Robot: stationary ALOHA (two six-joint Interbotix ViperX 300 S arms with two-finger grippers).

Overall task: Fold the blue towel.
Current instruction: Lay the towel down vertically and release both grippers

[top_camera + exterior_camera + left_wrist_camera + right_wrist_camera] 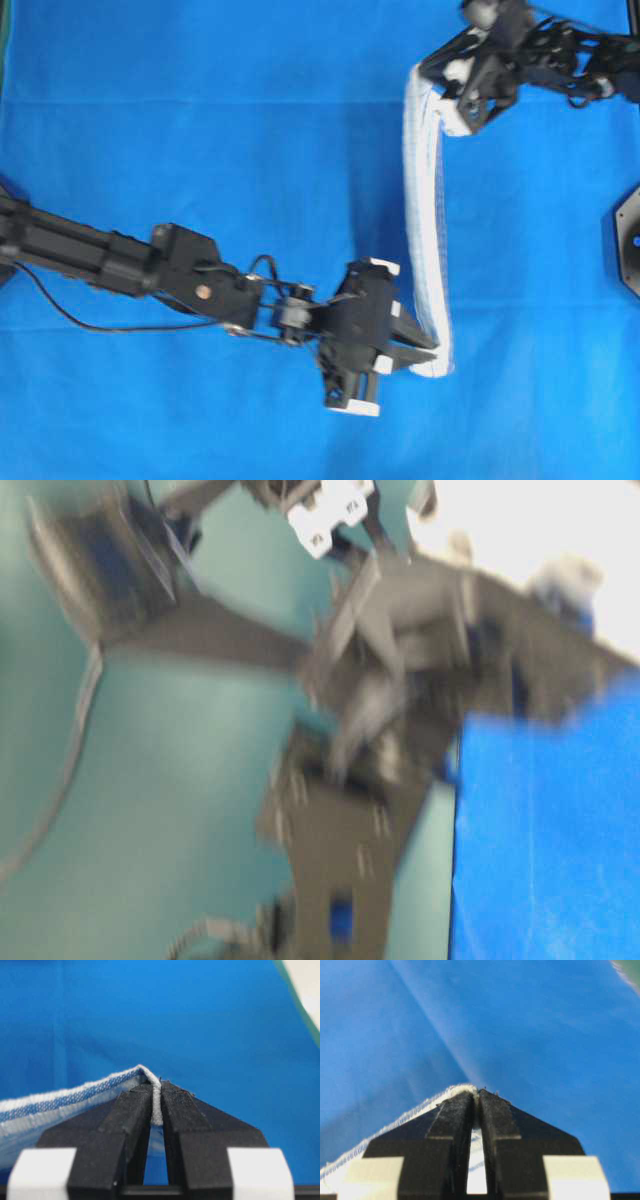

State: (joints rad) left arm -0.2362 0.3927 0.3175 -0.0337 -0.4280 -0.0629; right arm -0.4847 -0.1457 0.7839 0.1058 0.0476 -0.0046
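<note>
In the overhead view the blue towel [428,230] is seen as a narrow white strip with thin blue stripes, running from the upper right of the frame down to the lower centre-right, over the plain blue table cloth [200,130]. Its upper end is pinched by the right gripper [462,92], which enters from the upper right corner, and its lower end is pinched by the left gripper [425,352], whose arm reaches in from the left edge. In the left wrist view the left gripper [156,1091] is shown clenched on a corner of the towel [65,1100], the white hem being caught between the black fingers [131,1110] and the striped edge trailing off toward the lower left of the frame. In the right wrist view the right gripper [477,1094] is likewise clamped on a white stitched edge of the towel [395,1122], which falls away to the lower left. A dark mounting plate [626,240] is seen at the right edge of the overhead view. The table-level view is too blurred for anything but dark arm parts and blue cloth to be made out.
</note>
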